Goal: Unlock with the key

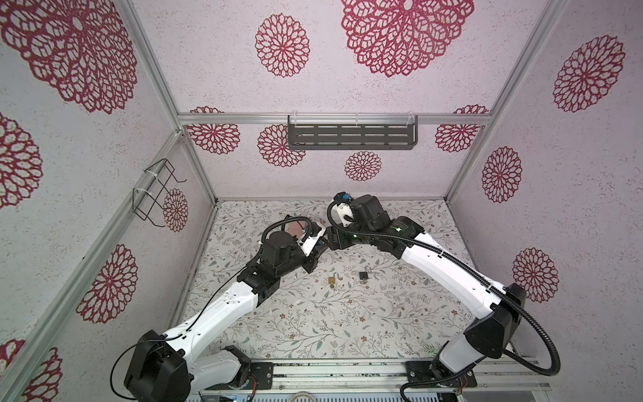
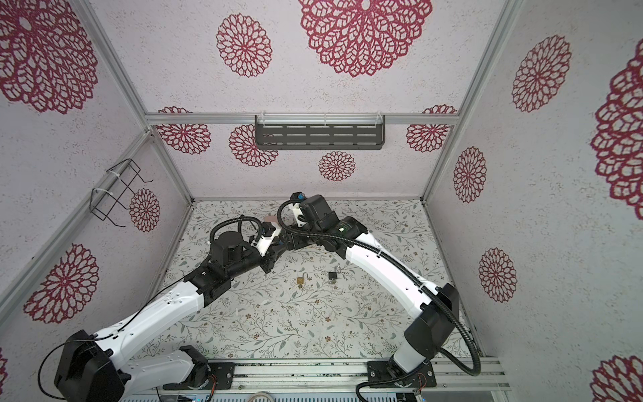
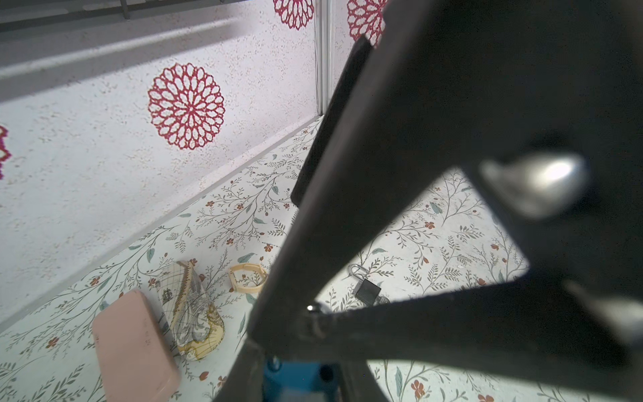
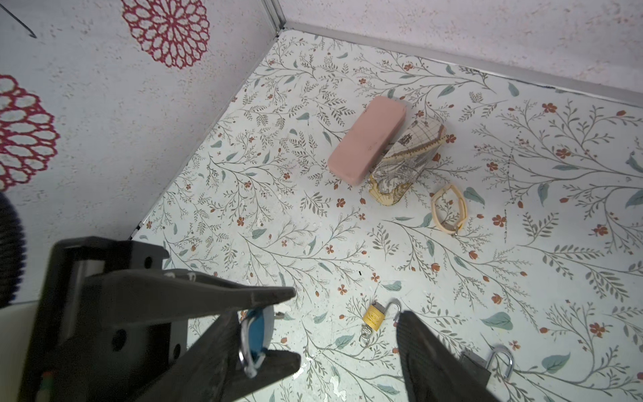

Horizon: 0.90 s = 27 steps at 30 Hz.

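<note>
Left pincer (image 4: 292, 327) is pinching the key (image 4: 259, 330) by its blue head, ring dangling, up in the air over the middle of the surface (image 4: 452, 261). Right pincer (image 4: 315, 315) is spread wide right beside it, with one finger overlapping the left's tips. My read is that it's a handover or regrip so the blade ends up pointing somewhere useful, but I can't actually see the blade.

Both locks lie flat below, well apart from the key, and nothing is holding them. The brass lock (image 4: 374, 316) has its shackle swung open and its own keys hanging off it, so I'd guess the black lock (image 1: 363, 275) is the target. Can't tell if that one's latched. One pincer will probably have to steady it.
</note>
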Motion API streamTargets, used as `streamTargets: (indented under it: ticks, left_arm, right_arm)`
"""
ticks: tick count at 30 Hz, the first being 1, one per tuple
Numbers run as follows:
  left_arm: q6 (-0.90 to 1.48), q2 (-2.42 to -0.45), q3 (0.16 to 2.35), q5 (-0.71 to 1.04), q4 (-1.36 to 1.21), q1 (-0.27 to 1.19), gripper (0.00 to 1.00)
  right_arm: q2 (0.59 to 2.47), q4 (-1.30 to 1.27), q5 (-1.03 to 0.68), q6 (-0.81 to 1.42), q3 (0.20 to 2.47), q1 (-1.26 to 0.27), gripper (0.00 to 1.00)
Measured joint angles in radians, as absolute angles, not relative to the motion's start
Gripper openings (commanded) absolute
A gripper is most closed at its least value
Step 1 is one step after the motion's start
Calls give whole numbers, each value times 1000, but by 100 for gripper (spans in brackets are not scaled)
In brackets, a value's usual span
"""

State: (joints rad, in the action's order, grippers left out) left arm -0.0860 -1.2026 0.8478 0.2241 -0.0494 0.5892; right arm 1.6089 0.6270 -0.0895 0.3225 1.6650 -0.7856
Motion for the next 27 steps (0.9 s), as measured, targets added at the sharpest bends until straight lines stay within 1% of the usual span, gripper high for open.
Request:
streamTargets:
  ticks: [6,12,16,18,21,26,27]
  left_arm:
    - [-86,-1203,848,227,-46,589,0]
    - [-86,-1203,848,241,-39,590,0]
    - [-86,-1203,848,255,-36,590,0]
    - [-86,-1203,848,254,-37,591,0]
    - [-87,-1203,848,249,-40,591,0]
    - [-86,-1203,848,234,-43,591,0]
    - [-86,-1203,848,229,-45,591,0]
  right_arm:
    - [1642,692,-52,304,1726,-796,73]
    - [1642,709,-56,250,1731,-795,69]
    - [1620,678,-112,206,1695,-787,53]
    - [1617,678,-139,203,1692,-783,51]
    - [1617,661,-195,218,1683,-772,39]
    - [1615,641,-239,265,1669,-768,31]
    - [1615,638,-242,270,1669,-768,29]
